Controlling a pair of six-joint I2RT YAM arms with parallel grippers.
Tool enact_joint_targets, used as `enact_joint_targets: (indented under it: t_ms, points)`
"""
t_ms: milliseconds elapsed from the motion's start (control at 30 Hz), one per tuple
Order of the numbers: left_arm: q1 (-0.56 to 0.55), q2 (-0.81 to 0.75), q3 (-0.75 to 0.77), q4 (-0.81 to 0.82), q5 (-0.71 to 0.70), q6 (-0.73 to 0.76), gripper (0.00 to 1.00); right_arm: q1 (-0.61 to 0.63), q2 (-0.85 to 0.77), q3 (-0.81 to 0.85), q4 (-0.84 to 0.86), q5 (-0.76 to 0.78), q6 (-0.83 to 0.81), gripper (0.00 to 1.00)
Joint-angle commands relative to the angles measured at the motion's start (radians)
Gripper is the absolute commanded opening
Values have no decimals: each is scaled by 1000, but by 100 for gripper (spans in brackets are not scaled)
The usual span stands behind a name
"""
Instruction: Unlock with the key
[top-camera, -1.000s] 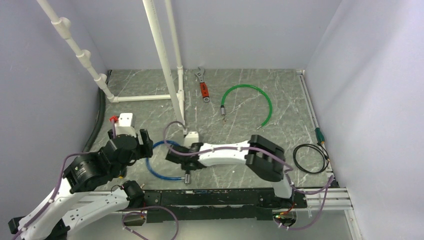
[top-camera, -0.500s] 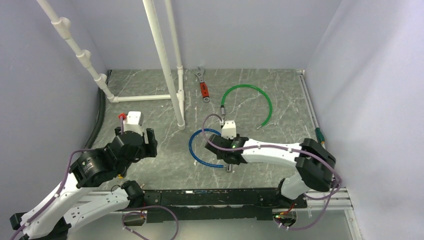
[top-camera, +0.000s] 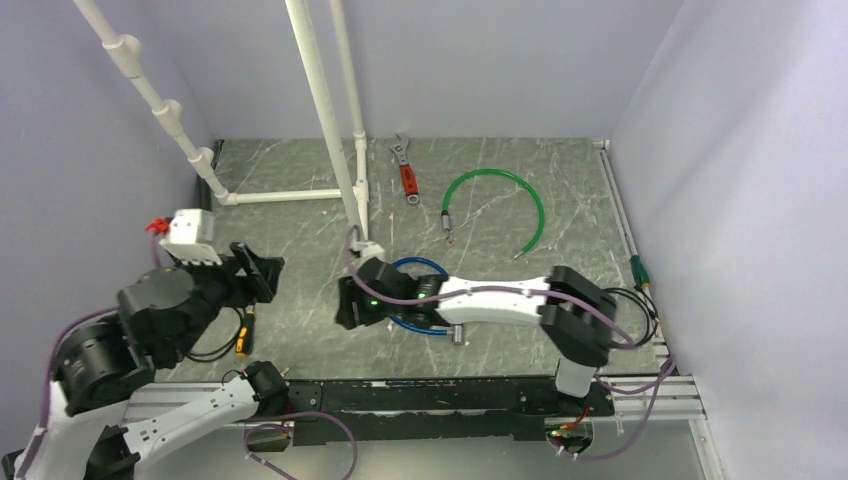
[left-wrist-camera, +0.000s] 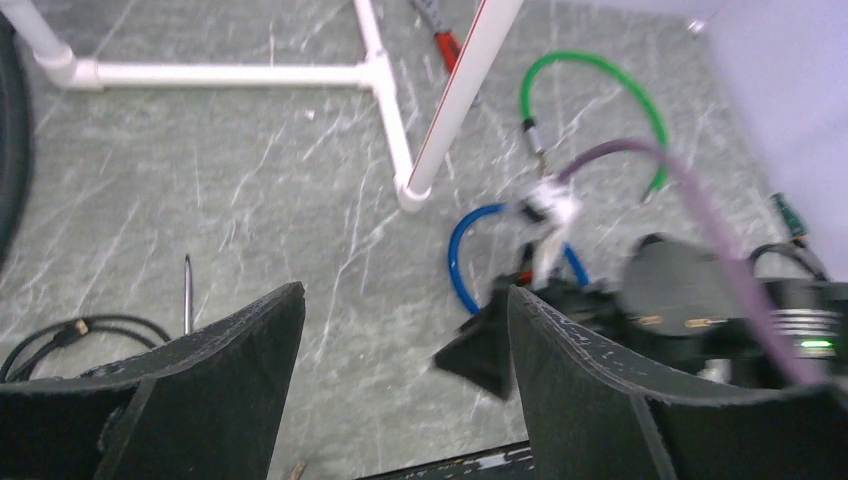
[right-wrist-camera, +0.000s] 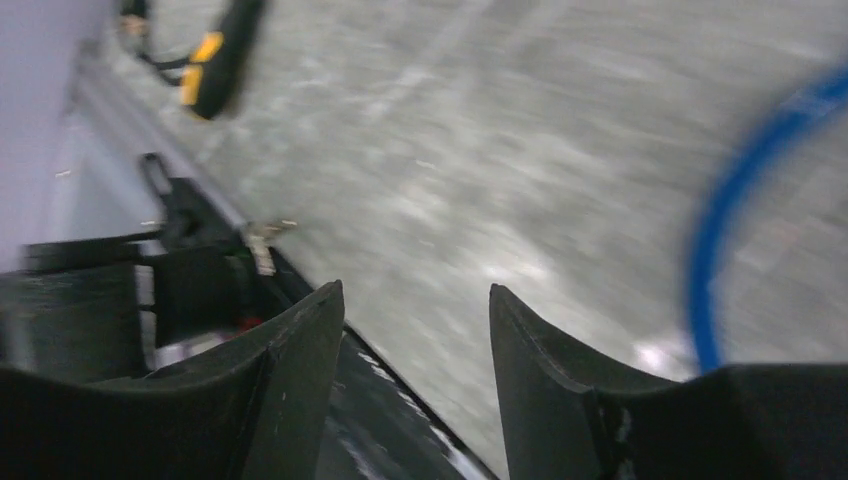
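A tiny silvery-brown piece that looks like the key (right-wrist-camera: 262, 240) lies on the floor by the black front rail; it shows as a brownish speck (left-wrist-camera: 297, 468) at the bottom edge of the left wrist view. The blue cable loop (top-camera: 412, 268) lies under my right arm, its silver lock end (top-camera: 458, 335) on the floor. My right gripper (top-camera: 348, 305) (right-wrist-camera: 415, 288) is open and empty, left of the loop, pointing towards the rail. My left gripper (top-camera: 260, 272) (left-wrist-camera: 405, 292) hangs open and empty at the left.
A green cable arc (top-camera: 503, 182) and a red-handled wrench (top-camera: 407, 176) lie at the back. White pipes (top-camera: 330, 120) stand at the back left. A black cable and a yellow-and-black screwdriver lie below my left gripper. Another black cable coil (top-camera: 620, 316) sits at the right.
My right gripper has opened and let go of the blue cable after dragging the loop to the right, then swung left. My left arm has moved up.
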Motion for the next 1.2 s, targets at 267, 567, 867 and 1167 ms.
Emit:
enact_joint_targets:
  t_ms: [267, 567, 867, 1167]
  points:
    - [5, 76, 260, -135, 75, 39, 78, 93, 447, 464, 284, -470, 68, 39]
    - [5, 74, 261, -151, 72, 45, 79, 147, 602, 614, 263, -576, 98, 30]
    - [4, 68, 247, -148, 66, 33, 79, 175, 652, 623, 224, -568, 98, 27]
    - [4, 77, 244, -150, 55, 25, 79, 172, 668, 608, 73, -463, 46, 27]
